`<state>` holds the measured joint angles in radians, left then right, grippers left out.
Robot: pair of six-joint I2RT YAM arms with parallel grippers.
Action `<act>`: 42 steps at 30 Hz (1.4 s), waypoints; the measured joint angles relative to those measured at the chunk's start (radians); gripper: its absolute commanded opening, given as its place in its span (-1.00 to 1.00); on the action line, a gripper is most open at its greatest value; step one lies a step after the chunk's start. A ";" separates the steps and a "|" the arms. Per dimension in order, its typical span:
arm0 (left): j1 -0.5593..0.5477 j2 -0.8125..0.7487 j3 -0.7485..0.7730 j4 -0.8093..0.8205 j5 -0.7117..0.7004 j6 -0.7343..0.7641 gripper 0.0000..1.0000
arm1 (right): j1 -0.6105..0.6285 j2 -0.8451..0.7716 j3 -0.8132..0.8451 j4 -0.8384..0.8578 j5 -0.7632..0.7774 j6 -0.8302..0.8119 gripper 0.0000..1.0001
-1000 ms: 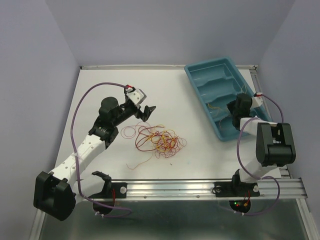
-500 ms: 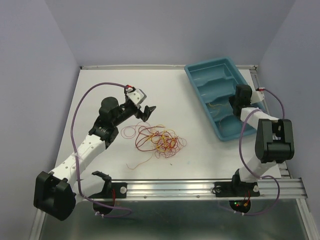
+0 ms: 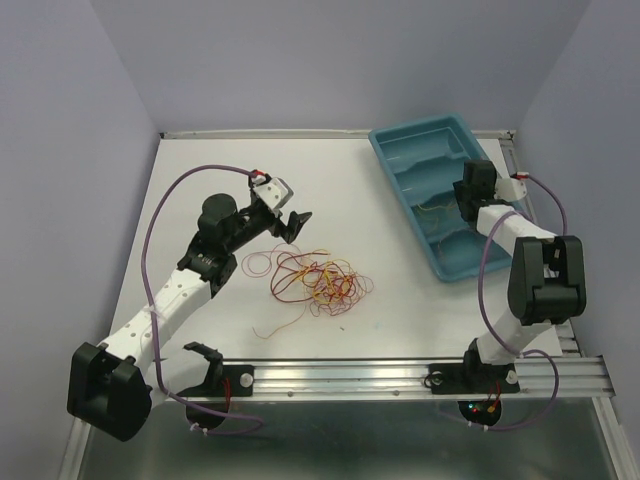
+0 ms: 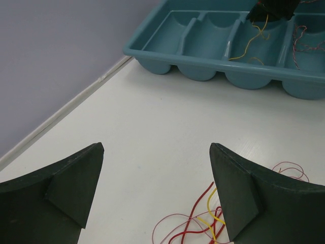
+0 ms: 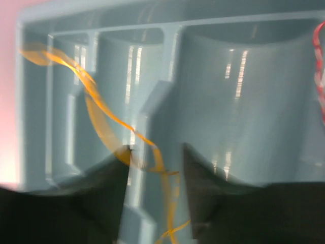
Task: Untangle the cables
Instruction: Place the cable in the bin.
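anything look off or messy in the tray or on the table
One orange strand in the teal tray seems draped across a divider rather than lying in one compartment, by the right gripper. The tangle lies on the table.

Even light, blurry right wrist view

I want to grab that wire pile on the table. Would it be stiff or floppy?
Probably floppy: the cables are thin, curly loops lying flat. Likely very light too. Lifting one strand may drag others along, since they cross.
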<state>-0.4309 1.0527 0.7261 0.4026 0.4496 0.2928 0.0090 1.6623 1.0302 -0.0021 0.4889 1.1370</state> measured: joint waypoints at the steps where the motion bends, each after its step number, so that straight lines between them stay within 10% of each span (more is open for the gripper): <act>1: 0.000 0.000 0.000 0.000 0.000 0.001 0.93 | 0.004 0.000 0.000 -0.006 0.009 0.010 0.20; 22: 0.000 0.000 0.000 0.000 0.004 0.006 0.93 | 0.026 -0.063 0.160 -0.395 0.108 0.049 0.55; 42: 0.000 0.006 0.000 -0.003 0.044 0.012 0.93 | 0.026 0.377 0.661 -0.414 -0.026 -0.816 0.20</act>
<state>-0.4309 1.0584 0.7258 0.3996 0.4938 0.3050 0.0345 2.0396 1.6909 -0.4156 0.4633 0.3210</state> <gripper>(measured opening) 0.966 0.602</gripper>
